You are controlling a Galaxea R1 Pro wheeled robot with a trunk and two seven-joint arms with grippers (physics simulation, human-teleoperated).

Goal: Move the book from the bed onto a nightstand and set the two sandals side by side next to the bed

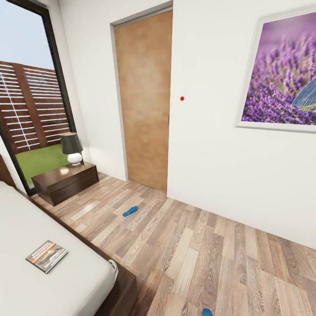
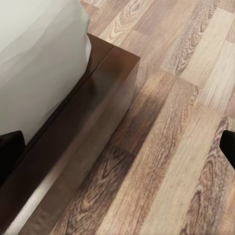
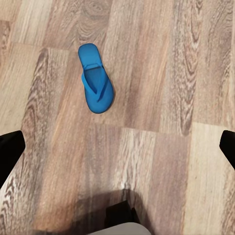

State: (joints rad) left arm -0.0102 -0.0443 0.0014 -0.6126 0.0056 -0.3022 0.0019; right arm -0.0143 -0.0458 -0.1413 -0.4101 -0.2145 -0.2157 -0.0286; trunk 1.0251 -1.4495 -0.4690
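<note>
The head view shows the thin dark paperback book with its orange band lying flat on the pale grey-white mattress of the low dark-framed bed, near the foot corner, its long axis skewed to the mattress edge. The squarish dark brown two-drawer nightstand stands beside the bed by the tall dark-framed window; its drawers are shut and it carries a white-based table lamp with a dark shade. One bright blue flip-flop sandal lies on the grey-brown wood plank floor between the nightstand and the tan wooden door, its long axis running diagonally. A second blue sandal is cut off at the view's lower edge, well apart from the first. In the right wrist view this second sandal lies sole-down, thong strap up, ahead of the right gripper, whose dark fingertips stand wide apart with nothing between them. The left gripper is likewise spread wide and empty over the bed frame's corner.
</note>
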